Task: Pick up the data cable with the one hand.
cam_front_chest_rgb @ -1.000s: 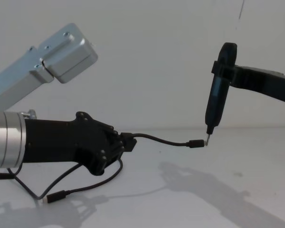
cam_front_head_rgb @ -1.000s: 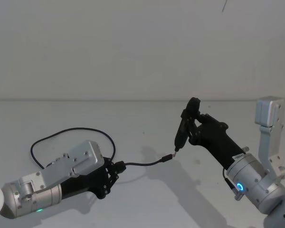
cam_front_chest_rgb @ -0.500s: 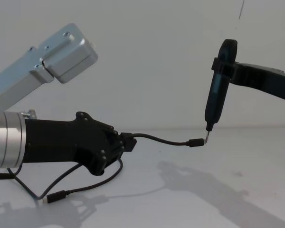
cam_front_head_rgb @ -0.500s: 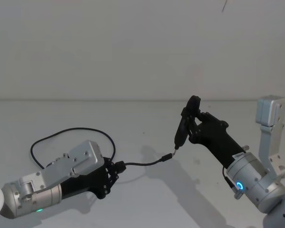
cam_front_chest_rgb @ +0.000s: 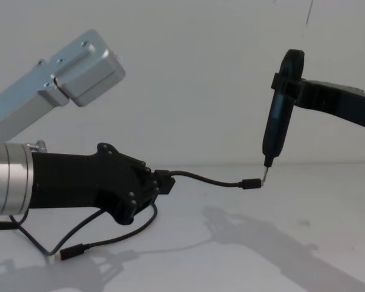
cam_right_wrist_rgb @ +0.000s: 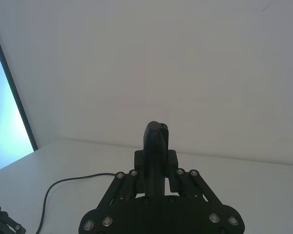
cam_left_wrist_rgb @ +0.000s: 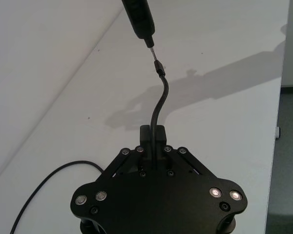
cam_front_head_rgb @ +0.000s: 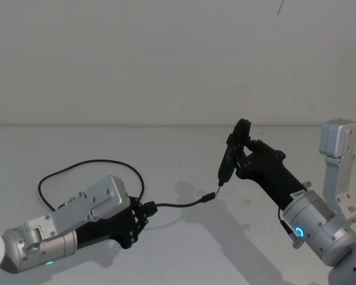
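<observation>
Gripping: the left gripper [cam_front_head_rgb: 143,212], low in the left half of the head view, has its fingers pressed together on the data cable [cam_front_head_rgb: 178,205], pinching it a little way back from one plug.
Left wrist look: the cable [cam_left_wrist_rgb: 159,105] leaves the closed fingers [cam_left_wrist_rgb: 152,132] and bends toward the top of the frame.
Cable, front part: the free stretch juts out of the left gripper [cam_front_chest_rgb: 163,182] in the chest view and hangs in the air across the centre, clear of the table [cam_front_chest_rgb: 280,243], its shadow lying below it.
Cable, rest: the remainder loops behind the arm at left centre of the head view; the other plug [cam_front_chest_rgb: 73,252] lies on the table at lower left of the chest view.
Right side: the right gripper [cam_front_head_rgb: 244,155], right of centre in the head view, is clamped on a slim black tool [cam_front_chest_rgb: 278,115] held upright, its metal tip just touching the raised plug [cam_front_chest_rgb: 250,183].
Just changed: almost nothing; against the frames half a second and a second back, both arms and the cable sit where they were, with only the slightest shift of the tool.
Meaning for the task: I judge the pick-up as good as done, since the held end is already off the surface and the hold looks steady.
Still open: the far plug rests on the table, so a further lift would be needed to clear it all.
</observation>
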